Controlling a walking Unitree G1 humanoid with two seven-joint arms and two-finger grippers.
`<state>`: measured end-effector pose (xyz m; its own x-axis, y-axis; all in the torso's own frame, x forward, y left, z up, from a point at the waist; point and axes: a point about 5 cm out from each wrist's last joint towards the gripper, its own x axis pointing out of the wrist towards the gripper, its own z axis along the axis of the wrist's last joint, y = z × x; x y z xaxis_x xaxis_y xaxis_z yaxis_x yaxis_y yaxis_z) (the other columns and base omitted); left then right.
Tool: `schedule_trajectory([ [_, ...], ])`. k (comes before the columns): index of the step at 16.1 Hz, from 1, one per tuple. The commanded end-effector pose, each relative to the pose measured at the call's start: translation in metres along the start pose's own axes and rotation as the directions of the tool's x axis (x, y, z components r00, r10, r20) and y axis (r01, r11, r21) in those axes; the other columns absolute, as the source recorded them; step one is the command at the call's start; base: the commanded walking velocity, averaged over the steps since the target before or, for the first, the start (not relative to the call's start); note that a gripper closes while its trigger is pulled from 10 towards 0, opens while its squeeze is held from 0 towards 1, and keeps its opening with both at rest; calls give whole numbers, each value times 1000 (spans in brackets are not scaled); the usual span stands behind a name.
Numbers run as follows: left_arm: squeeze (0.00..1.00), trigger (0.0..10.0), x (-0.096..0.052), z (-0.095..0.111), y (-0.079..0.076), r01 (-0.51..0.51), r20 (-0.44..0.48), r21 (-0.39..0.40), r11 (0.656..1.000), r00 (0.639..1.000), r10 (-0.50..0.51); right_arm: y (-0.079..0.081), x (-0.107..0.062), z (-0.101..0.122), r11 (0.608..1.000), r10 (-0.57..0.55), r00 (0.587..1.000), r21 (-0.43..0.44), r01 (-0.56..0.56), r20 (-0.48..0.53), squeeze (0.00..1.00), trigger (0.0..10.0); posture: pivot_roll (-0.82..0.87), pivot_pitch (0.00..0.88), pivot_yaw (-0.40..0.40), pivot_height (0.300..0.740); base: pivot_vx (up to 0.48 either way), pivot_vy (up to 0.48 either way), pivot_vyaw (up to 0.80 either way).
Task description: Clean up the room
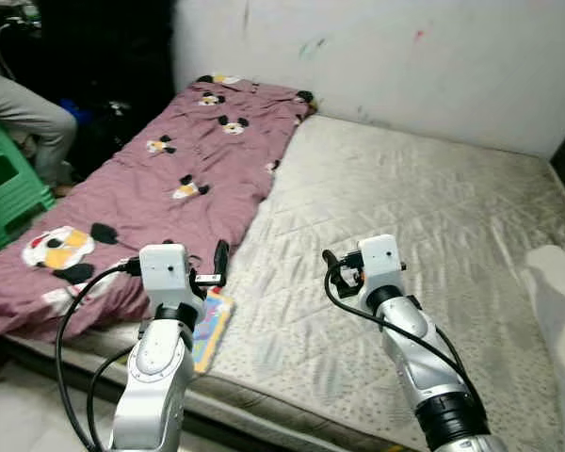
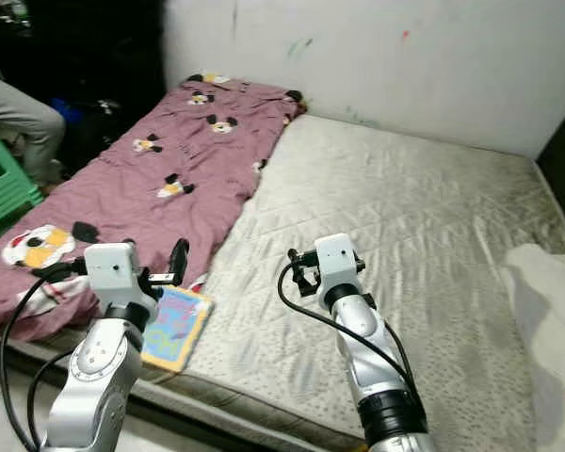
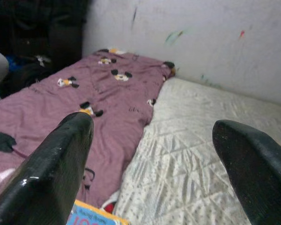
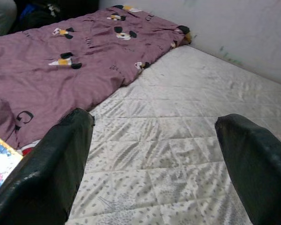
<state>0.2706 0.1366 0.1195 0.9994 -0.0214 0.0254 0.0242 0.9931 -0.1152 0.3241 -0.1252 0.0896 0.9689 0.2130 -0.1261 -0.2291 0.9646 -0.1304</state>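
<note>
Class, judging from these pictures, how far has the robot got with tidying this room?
Little looks done. The purple blanket lies spread over one side of the mattress. Nothing is in hand: the left pincer and right pincer are both open and empty above the bed. The colourful book on the mattress edge is left to clear.

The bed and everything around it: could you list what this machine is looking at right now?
mattress: one, pale grey quilted, against the white wall
blanket: one, mauve with cartoon mouse prints, spread along the mattress's left part
picture book: one, brightly coloured, flat on the mattress's near edge beside the blanket
white bundle: one, at the mattress's right edge; what it is I cannot tell
stool: one, green plastic, left of the bed
person: one, grey trouser leg showing, on the stool
left gripper: black fingers open, above the book
right gripper: black fingers open, over bare mattress
</note>
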Motion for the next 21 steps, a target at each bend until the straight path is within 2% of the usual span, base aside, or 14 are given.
schedule_trajectory([
  [1,0,10000,0,2,0,-2,0,-12,1000,1000,2,-6,-1,-1,1000,-18,1000,2,18,-10,0,10000,32,0,-45,740,0,0,-800],
  [4,0,10000,-4,-7,10,-30,-33,-4,1000,999,30,-17,-7,2,998,-58,998,18,58,3,0,10000,22,0,-26,740,0,0,-800],
  [6,0,10000,-4,-12,9,-12,-60,-26,1000,998,11,-19,-9,0,996,-79,997,36,79,2,0,10000,14,0,-11,740,0,0,-800],
  [9,0,10000,2,-9,5,1,-31,-2,1000,1000,-1,-15,-10,0,996,-80,997,43,80,2,0,10000,3,0,0,740,0,0,-800],
  [13,0,10000,8,-3,3,24,-11,-20,1000,1000,-24,-8,-6,9,998,-52,998,45,51,24,0,10000,4,0,-17,740,0,0,-800],
  [18,0,10000,5,-3,0,25,-11,-38,999,1000,-26,-7,-6,10,998,-41,999,41,40,22,0,10000,10,0,-31,740,0,0,-800],
  [21,0,10000,4,-4,-3,39,-10,-43,998,999,-40,-4,-8,7,999,-30,999,45,29,17,0,10000,10,0,-35,740,0,454,-554],
])
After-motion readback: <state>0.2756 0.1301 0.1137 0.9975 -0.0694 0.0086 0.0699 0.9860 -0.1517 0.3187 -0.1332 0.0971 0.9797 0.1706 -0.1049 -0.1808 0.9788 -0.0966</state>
